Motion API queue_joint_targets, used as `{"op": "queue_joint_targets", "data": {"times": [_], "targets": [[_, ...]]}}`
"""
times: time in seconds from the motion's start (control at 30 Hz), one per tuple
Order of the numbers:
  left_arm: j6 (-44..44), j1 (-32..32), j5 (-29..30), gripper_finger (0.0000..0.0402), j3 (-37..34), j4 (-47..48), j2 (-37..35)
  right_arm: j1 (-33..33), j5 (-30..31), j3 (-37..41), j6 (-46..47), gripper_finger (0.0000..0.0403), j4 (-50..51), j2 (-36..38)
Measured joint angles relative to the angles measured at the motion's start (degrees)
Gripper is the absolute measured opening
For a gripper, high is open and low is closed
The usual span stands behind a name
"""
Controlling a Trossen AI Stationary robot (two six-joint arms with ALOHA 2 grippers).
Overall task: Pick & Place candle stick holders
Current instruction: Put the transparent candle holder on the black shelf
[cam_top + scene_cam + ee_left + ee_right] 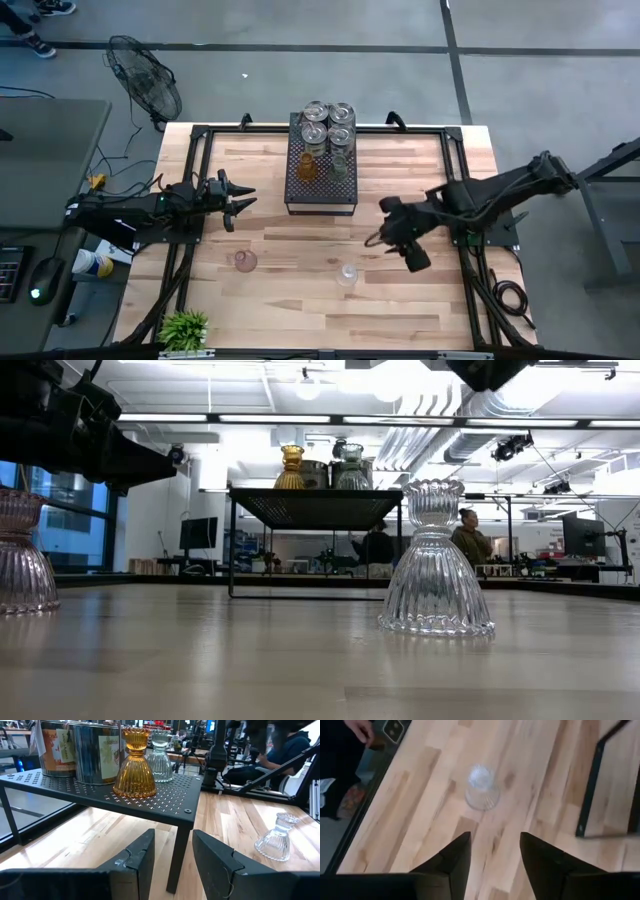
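Note:
A clear ribbed glass holder (347, 273) stands upright on its wide base on the wooden table; it also shows in the low view (435, 560) and the right wrist view (482, 794). A pinkish holder (245, 261) stands to its left. The black perforated tray (322, 190) at the far middle carries an amber holder (134, 765), a clear one (161, 751) and several silvery round cans (328, 122). My right gripper (390, 245) is open and empty above the table, right of the clear holder. My left gripper (240, 200) is open and empty, left of the tray.
A small green plant (185, 327) stands at the near left corner. Black rails (190, 150) frame the table. The tray stands on thin legs (180, 850). A fan (145, 78) stands beyond the far left edge. People (470, 540) sit in the room behind.

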State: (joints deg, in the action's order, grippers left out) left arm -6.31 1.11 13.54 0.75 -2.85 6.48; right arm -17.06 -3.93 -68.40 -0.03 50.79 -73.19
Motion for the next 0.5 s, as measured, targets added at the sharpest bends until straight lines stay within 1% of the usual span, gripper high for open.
{"op": "queue_joint_targets", "data": {"times": [0.13, 0.23, 0.5], "targets": [[0.0, 0.0, 0.0, 0.0128, 0.0, 0.0, 0.0, -4.2, 2.5, 0.0, 0.0, 0.0165, -2.9, -2.1], [0.0, 0.0, 0.0, 0.0128, 0.0, 0.0, 0.0, -6.4, 2.4, 0.0, 0.0, 0.0165, -4.3, -4.9], [0.0, 0.0, 0.0, 0.0128, 0.0, 0.0, 0.0, -9.3, 2.5, 0.0, -0.5, 0.0165, -7.8, -13.6]]}}
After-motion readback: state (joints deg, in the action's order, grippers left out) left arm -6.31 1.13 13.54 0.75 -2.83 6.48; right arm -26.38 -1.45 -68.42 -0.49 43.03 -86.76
